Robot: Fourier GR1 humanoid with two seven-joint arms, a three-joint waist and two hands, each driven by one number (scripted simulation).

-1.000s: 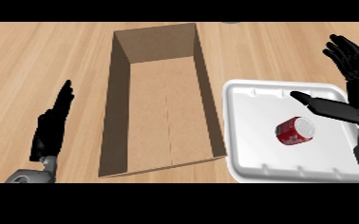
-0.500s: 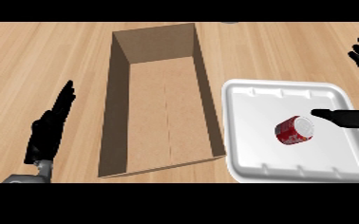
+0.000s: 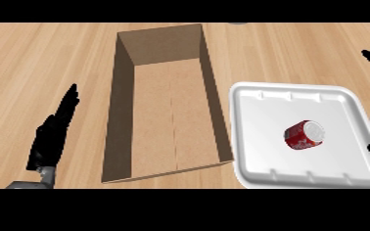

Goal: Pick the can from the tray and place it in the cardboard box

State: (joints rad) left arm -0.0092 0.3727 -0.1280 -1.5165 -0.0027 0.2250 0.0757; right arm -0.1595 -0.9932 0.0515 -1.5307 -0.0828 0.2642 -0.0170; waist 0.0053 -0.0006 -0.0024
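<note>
A red can (image 3: pixel 304 134) with a pale end stands upright on the white tray (image 3: pixel 267 112), right of centre. To the tray's left stands the open cardboard box (image 3: pixel 170 117), long and with nothing inside. My left hand (image 3: pixel 52 136) rests open at the lower left, fingers up, outside the box. Of my right hand (image 3: pixel 366 55) only a black sliver shows at the right edge, well above and to the right of the can. Nothing touches the can.
The wooden counter (image 3: pixel 57 58) stretches around the box and tray. The tray's left rim sits close against the box's right wall. A small dark object (image 3: pixel 239 23) peeks in at the top edge.
My right hand, which hovered over the tray's right side beside the can, has pulled away to the right and almost left the view. The can, the box and my left hand have not moved.
</note>
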